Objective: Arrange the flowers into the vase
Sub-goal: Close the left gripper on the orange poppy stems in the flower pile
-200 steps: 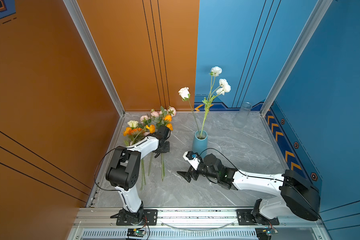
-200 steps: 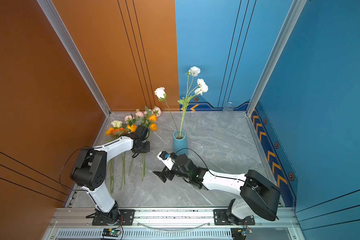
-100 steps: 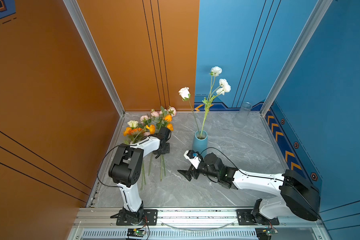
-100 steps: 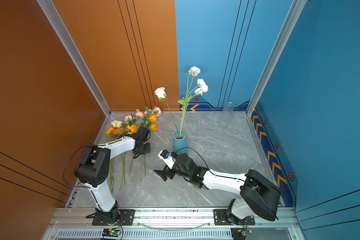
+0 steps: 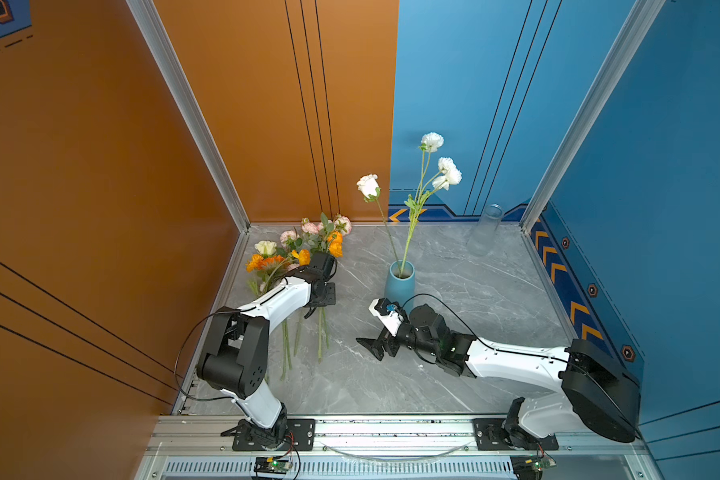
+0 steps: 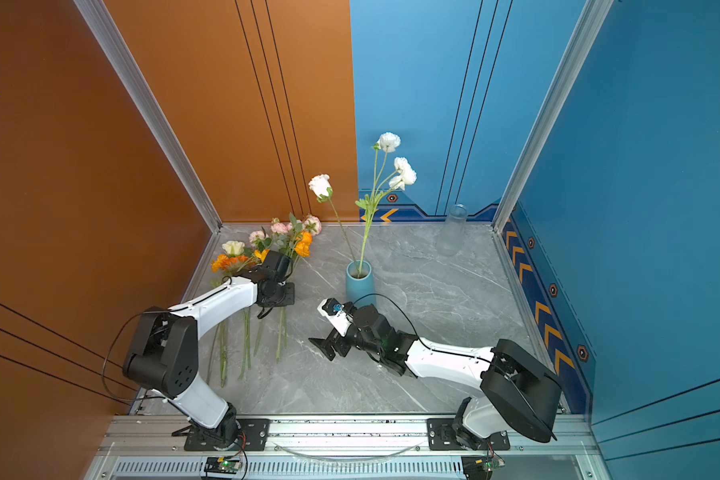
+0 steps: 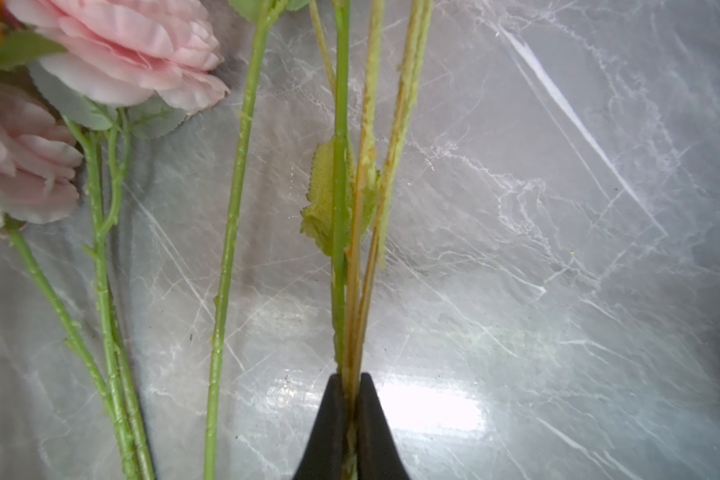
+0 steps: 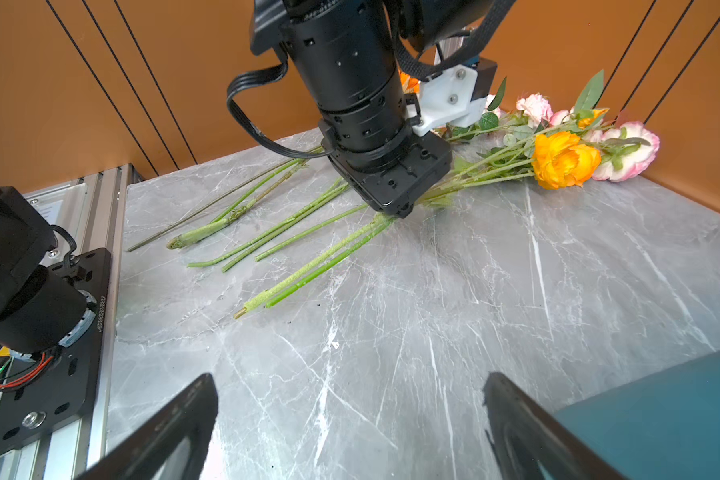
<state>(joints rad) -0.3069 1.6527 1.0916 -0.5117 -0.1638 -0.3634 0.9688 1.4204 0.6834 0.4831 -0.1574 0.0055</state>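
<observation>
Green-stemmed flowers (image 5: 335,245) lie on the desk (image 5: 474,332) by the orange wall (image 5: 184,166); left claw (image 7: 352,380) clenched on several stems (image 7: 341,249) (ideally one). Lift slowly toward vase (image 5: 399,286); right claw (image 8: 346,390) gapes empty.

Flowers (image 5: 335,246) flat near blue vase (image 5: 399,287)
</observation>
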